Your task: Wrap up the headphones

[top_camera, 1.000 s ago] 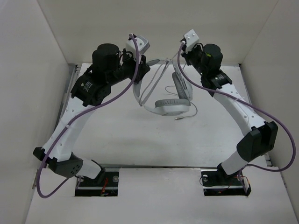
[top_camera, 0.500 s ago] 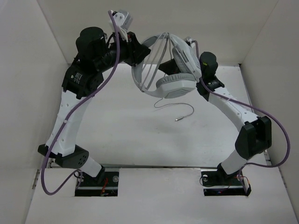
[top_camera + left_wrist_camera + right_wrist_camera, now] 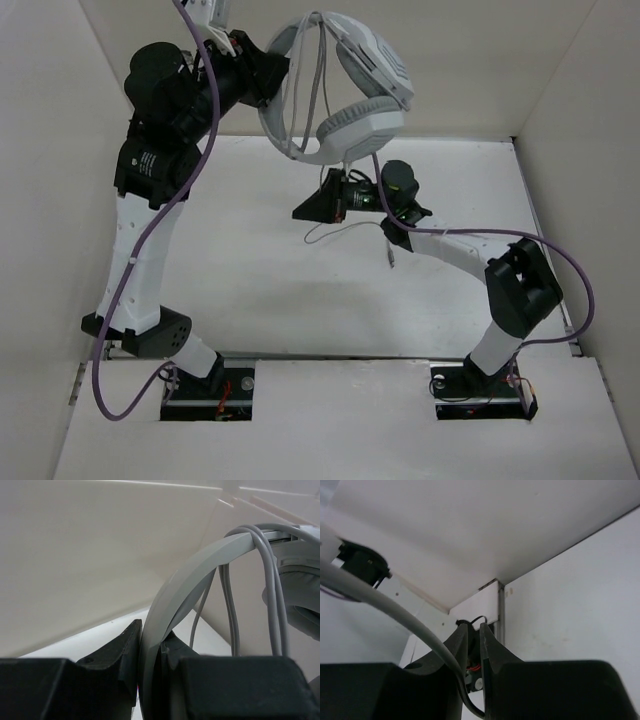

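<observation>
One headphones [image 3: 345,95]. My left gripper [image 3: 150,636] clamps its headband [image 3: 192,572]. Only my right wrist view shows the cable [image 3: 395,611] running between my right gripper [image 3: 474,632] fingers, which are barely apart; I cannot tell if they pinch it.

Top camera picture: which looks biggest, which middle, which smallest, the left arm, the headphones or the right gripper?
Largest: left arm.
Then: headphones, though held up nearer the camera, which flatters them.
Smallest: right gripper.
</observation>
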